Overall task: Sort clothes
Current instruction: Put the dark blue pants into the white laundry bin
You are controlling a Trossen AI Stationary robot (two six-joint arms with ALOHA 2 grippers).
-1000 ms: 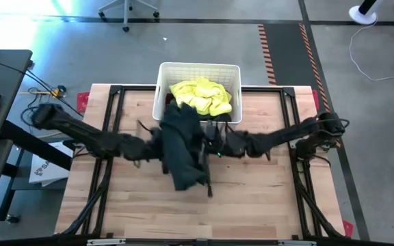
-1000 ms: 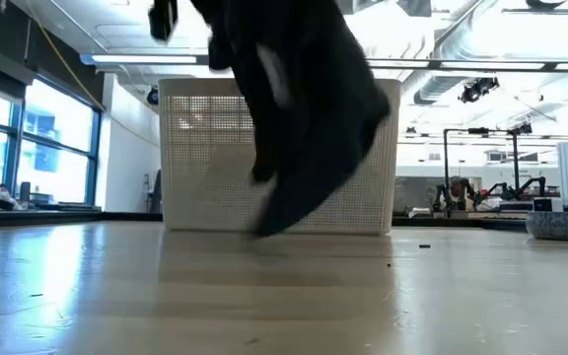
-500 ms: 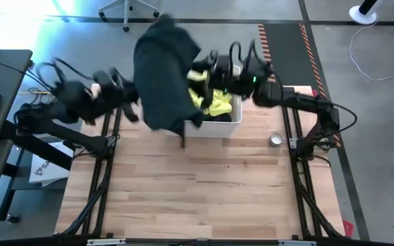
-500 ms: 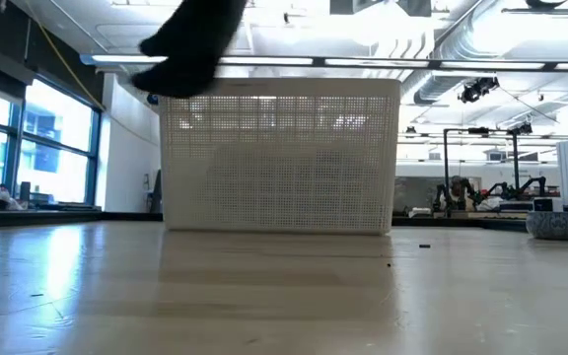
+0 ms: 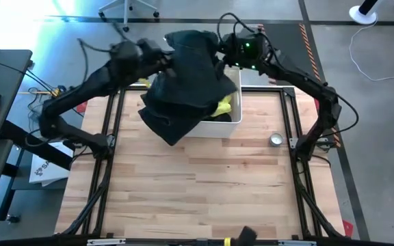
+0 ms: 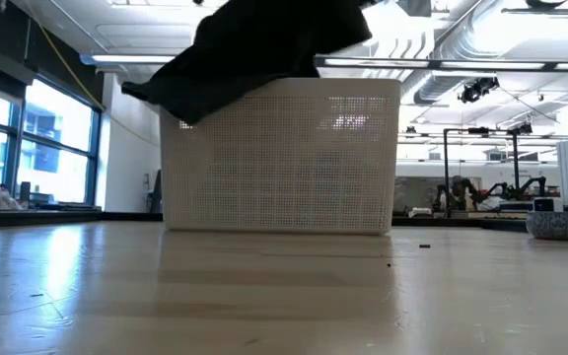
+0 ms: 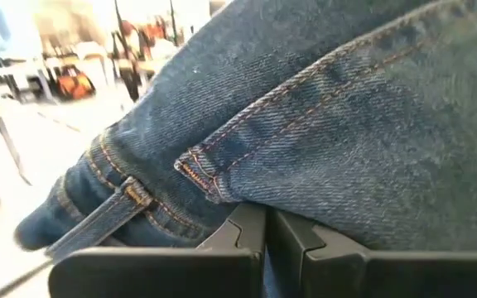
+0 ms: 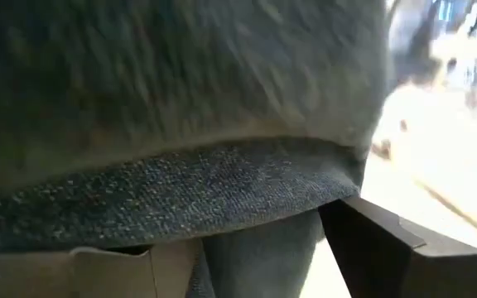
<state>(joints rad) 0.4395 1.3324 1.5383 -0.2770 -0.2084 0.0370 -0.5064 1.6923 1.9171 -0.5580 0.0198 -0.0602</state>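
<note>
Basket (image 5: 232, 116) stood at the far side of the surface (image 5: 197, 184), its lattice wall plain in the low view. Inside it only a corner of the yellow shirt (image 5: 224, 107) showed; the rest of its contents lay hidden under the jeans (image 5: 187, 82), which hung above it, spread wide and draped past its near-left rim. In the low view the jeans (image 6: 254, 49) hung over the basket's (image 6: 284, 158) top edge, cut off by the frame.

The left end effector (image 5: 161, 51) was at the jeans' far-left edge, and the left wrist view showed its 2 fingers (image 7: 247, 240) pressed together on a fold of seamed denim (image 7: 305, 124) with a belt loop. The right end effector (image 5: 226, 51) was at the far-right edge; in the right wrist view cloth (image 8: 180, 124) filled the frame and lay between its fingers (image 8: 371, 240), but they stood wide apart, not closed on the jeans, though the fingertips were not clear.

A small round metal thing (image 5: 276, 140) sat on the surface right of the basket; what it was could not be made out.

Half a second earlier the jeans were bunched left of the basket and most of the yellow shirt was exposed; now they had shifted right over it, covering nearly all the shirt.
</note>
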